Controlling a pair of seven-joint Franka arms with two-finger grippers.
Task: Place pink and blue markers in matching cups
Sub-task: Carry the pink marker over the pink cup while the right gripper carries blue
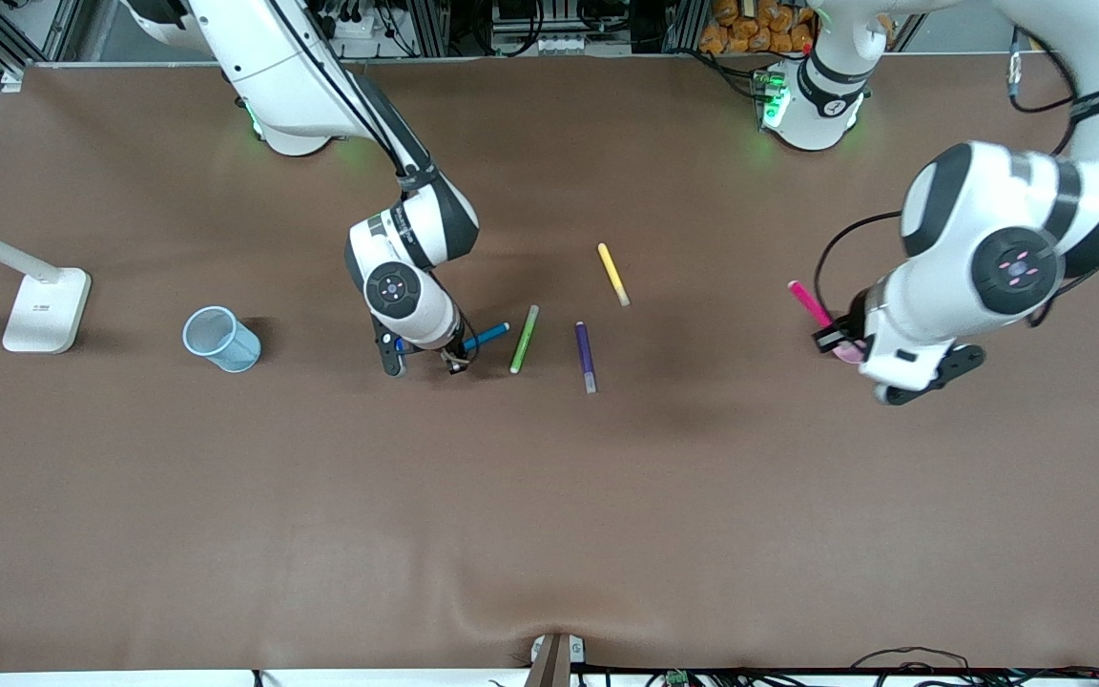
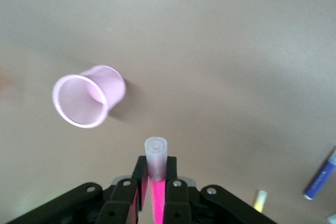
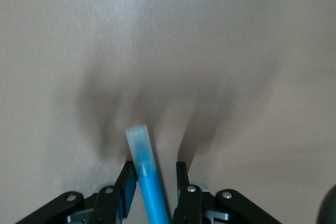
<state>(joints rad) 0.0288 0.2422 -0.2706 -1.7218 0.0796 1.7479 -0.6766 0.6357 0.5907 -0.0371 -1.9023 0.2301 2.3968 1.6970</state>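
My left gripper [image 1: 838, 340] [image 2: 156, 165] is shut on the magenta-pink marker [image 1: 808, 302] [image 2: 156, 153] and holds it in the air, about level. The pale pink cup [image 2: 88, 96] stands on the table just under it, a little off the tip; in the front view the cup [image 1: 851, 354] is mostly hidden by the hand. My right gripper [image 1: 425, 359] [image 3: 153, 170] is low at the table, open, its fingers either side of the sky-blue marker [image 1: 487, 335] [image 3: 148, 184]; one finger touches it and a gap shows at the other. The pale blue cup [image 1: 221, 340] stands toward the right arm's end.
A lime green pen [image 1: 524, 339] lies beside the blue marker, then a dark purple pen [image 1: 586, 356] [image 2: 321, 174] and a yellow pen [image 1: 613, 274] [image 2: 260, 200]. A white lamp base [image 1: 46, 307] stands at the right arm's end of the table.
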